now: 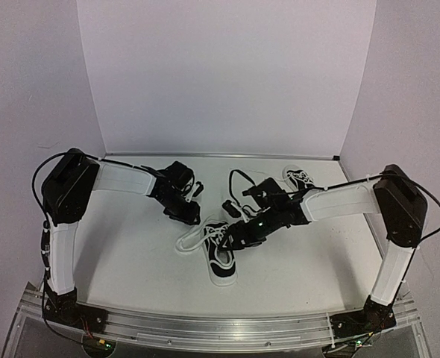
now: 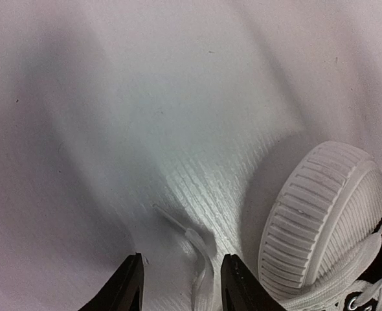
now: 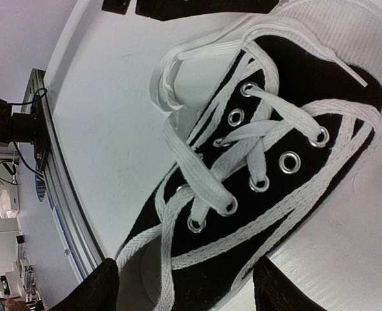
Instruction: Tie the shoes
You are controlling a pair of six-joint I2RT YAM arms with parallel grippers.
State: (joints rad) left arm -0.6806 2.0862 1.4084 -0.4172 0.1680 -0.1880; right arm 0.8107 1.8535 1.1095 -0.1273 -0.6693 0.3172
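One black sneaker [image 1: 221, 257] with white sole and toe cap lies at the table's middle, its white laces loose and spread to its left [image 1: 190, 240]. The other sneaker [image 1: 298, 179] lies at the back right, partly behind my right arm. My left gripper [image 1: 192, 218] is open low over the table. In the left wrist view a lace end [image 2: 204, 258] lies between the fingers of my left gripper [image 2: 181, 285], untouched, with the toe cap [image 2: 320, 220] to the right. My right gripper [image 1: 237, 235] is open wide just above the near sneaker [image 3: 307, 84], and in the right wrist view the gripper [image 3: 188, 291] straddles the crossed laces [image 3: 210, 188].
White backdrop walls close the table at the back and sides. An aluminium rail [image 1: 220, 328] runs along the near edge and also shows in the right wrist view [image 3: 55, 188]. A black cable [image 1: 237, 177] loops above my right wrist.
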